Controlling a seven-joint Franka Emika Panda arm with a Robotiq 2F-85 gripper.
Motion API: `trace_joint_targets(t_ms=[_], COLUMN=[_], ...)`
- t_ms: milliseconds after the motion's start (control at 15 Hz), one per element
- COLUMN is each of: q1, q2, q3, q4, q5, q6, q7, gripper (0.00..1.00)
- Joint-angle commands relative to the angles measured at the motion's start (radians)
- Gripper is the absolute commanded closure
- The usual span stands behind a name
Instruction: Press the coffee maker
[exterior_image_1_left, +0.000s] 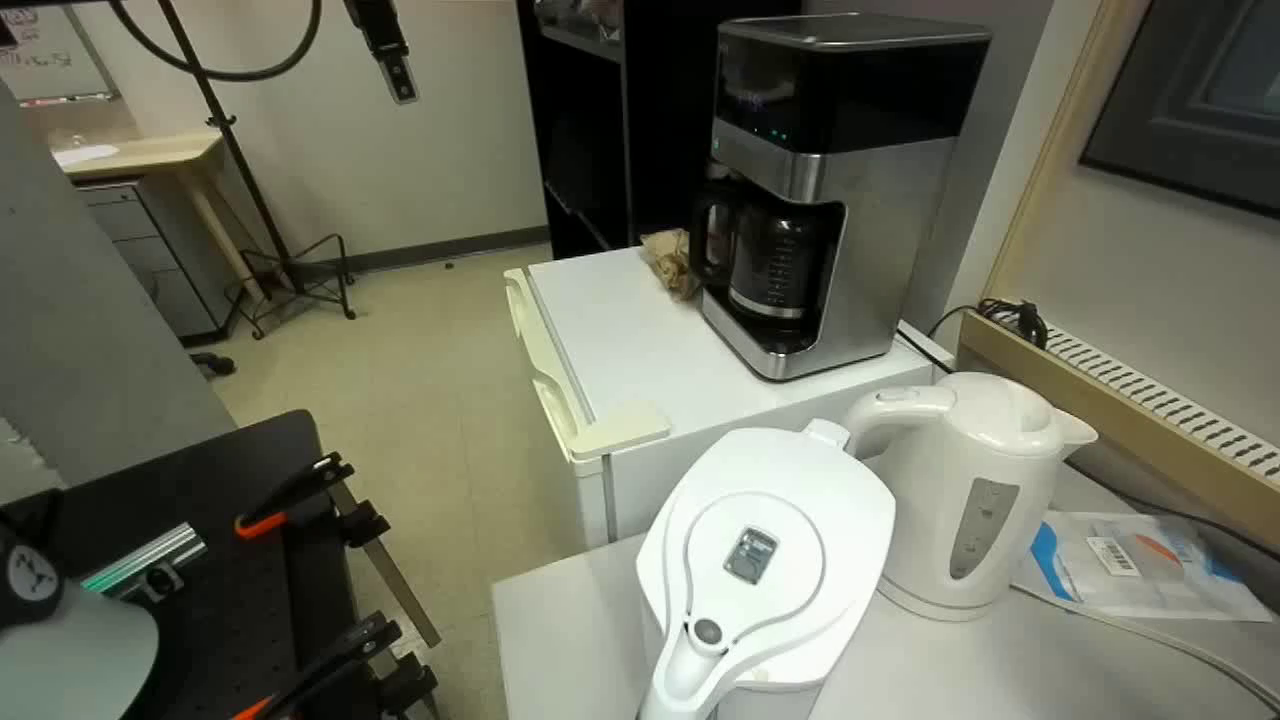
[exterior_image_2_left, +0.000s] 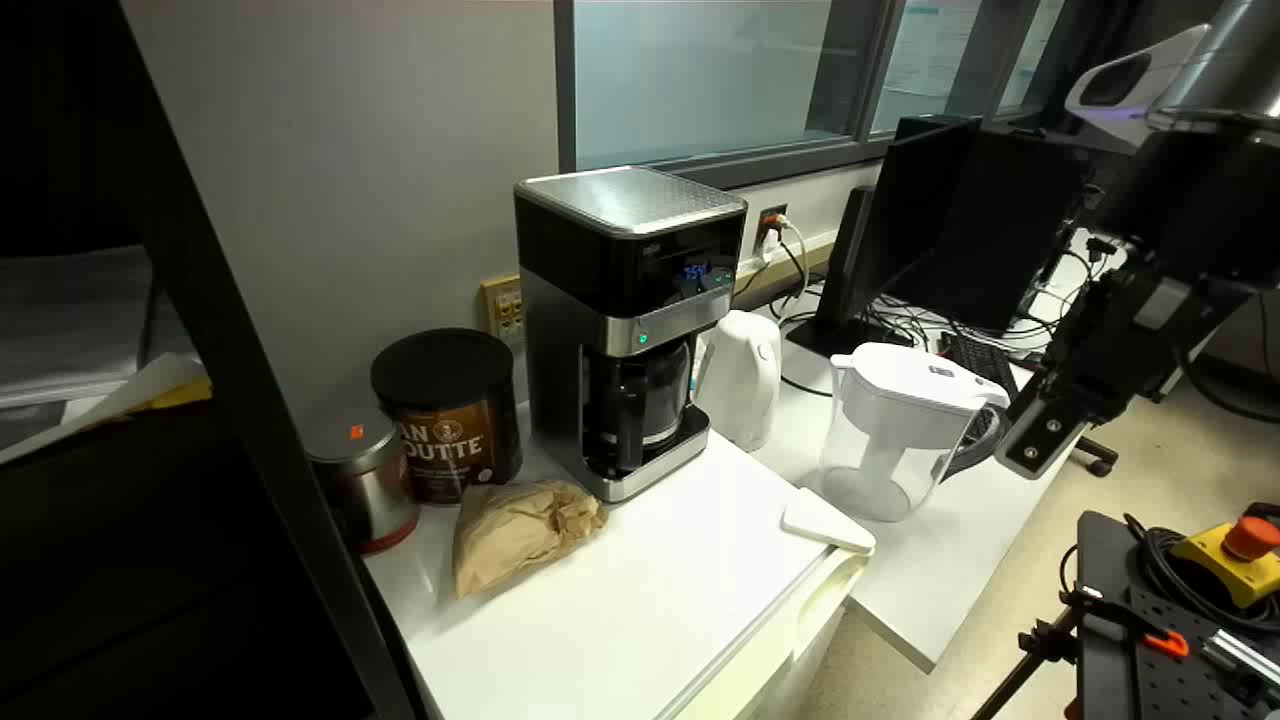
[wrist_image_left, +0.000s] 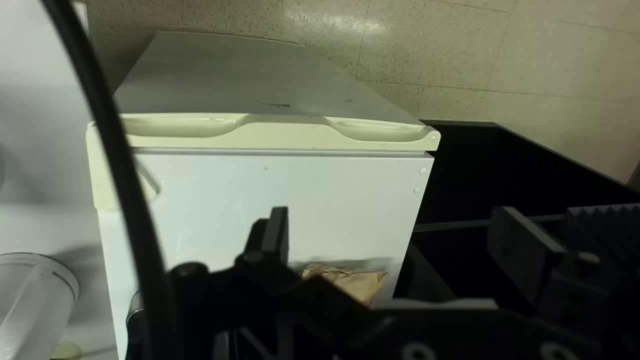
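- The tall, boxy black-and-silver coffee maker stands upright on the white rectangular surface, a dark glass carafe at its base.
- From it, in an exterior view: a crumpled brown paper bag at seven o'clock, a rounded white kettle at four, a white-lidded clear plastic pitcher farther out at four.
- The black two-fingered gripper is spread wide; in an exterior view its fingers hang toward half past three, well apart from the coffee maker.

The arm slants downward; in the wrist view the hand shows, fingers parted, across an edge of the surface.
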Motion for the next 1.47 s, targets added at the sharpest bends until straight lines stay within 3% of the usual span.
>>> trace_joint_targets(t_ms=[0, 533, 933, 1000, 1400], q1=[0.001, -0.014, -0.102, -0.116, -0.248], q2=[0.000, 0.011, 0.058, 0.069, 0.125], q3=[-0.001, 0.009, 0.061, 0.065, 0.136], q4=[0.002, 0.004, 0.011, 0.010, 0.009], q5=[-0.001, -0.029, -0.290, -0.338, -0.703], q6=[-0.003, 0.014, 0.104, 0.132, 0.284], q7=[0.001, 0.008, 0.026, 0.020, 0.121], gripper=[0.00, 0.00, 0.00, 0.20, 0.63])
